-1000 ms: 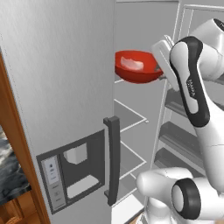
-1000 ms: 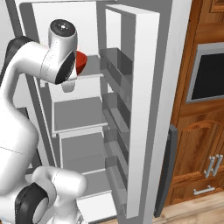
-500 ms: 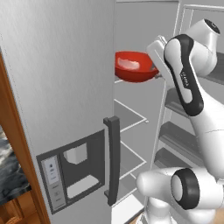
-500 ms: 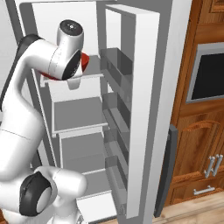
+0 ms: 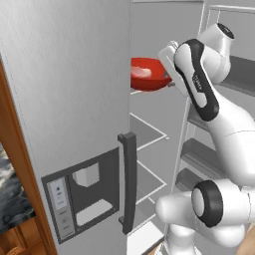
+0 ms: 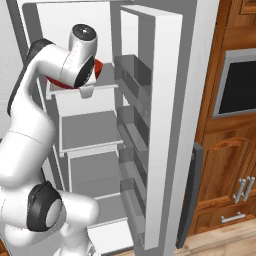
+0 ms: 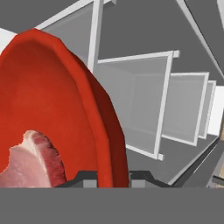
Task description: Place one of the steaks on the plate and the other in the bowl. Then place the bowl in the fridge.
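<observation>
The glossy red bowl [image 5: 148, 75] hangs inside the open fridge [image 5: 74, 99] at the height of the upper shelf [image 6: 82, 90]. A pale pink steak [image 5: 141, 72] with white fat lies in it, also close up as steak [image 7: 27, 160] in the hand view. My gripper [image 7: 111, 176] is shut on the rim of the bowl [image 7: 52, 100], one finger on each side of the wall. In the right base view my arm covers most of the bowl [image 6: 98, 66]. Whether the bowl touches the shelf I cannot tell. The other steak and the plate are out of view.
The fridge's left door stays closed, with a dark handle [image 5: 128, 184] and a dispenser panel [image 5: 84, 199]. The right door [image 6: 165, 125] stands open, lined with clear bins [image 6: 132, 72]. Lower glass shelves [image 6: 90, 131] sit under the bowl. Wooden cabinets and an oven [image 6: 240, 85] stand to the right.
My arm has reached farther into the fridge and carried the bowl a little deeper, over the upper shelf. The grip has not changed.
</observation>
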You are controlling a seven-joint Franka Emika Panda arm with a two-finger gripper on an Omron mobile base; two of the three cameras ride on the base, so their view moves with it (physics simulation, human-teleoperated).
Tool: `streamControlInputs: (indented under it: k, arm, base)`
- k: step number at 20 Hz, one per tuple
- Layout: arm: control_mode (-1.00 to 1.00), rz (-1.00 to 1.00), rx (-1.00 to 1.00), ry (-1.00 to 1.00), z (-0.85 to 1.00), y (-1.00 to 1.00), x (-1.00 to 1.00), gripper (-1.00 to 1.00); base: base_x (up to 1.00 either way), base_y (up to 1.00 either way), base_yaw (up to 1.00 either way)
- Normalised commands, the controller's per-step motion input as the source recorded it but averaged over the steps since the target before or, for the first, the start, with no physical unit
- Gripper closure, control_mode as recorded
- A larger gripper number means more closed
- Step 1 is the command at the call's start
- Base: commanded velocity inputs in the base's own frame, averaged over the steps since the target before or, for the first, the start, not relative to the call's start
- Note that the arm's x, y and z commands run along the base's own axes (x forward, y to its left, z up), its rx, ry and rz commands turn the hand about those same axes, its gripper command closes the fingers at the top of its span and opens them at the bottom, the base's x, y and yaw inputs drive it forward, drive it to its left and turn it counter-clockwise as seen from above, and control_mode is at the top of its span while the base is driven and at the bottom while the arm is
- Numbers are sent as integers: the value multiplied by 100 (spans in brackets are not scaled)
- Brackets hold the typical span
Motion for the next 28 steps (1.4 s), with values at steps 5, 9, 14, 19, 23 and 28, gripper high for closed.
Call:
streamControlInputs:
  k: [5,9,14,19,23,28]
  arm:
    - [-100,0,0,0,-10,0,40,100]
    - [-100,0,0,0,-13,0,43,100]
    - [-100,0,0,0,-9,0,39,100]
    - [-100,0,0,0,-6,0,38,100]
    - [-100,0,0,0,-9,3,42,100]
    - [-100,0,0,0,-10,5,43,100]
  base:
    - [0,0,0]
    - [0,0,0]
    - [0,0,0]
    - [0,0,0]
    - [0,0,0]
    - [0,0,0]
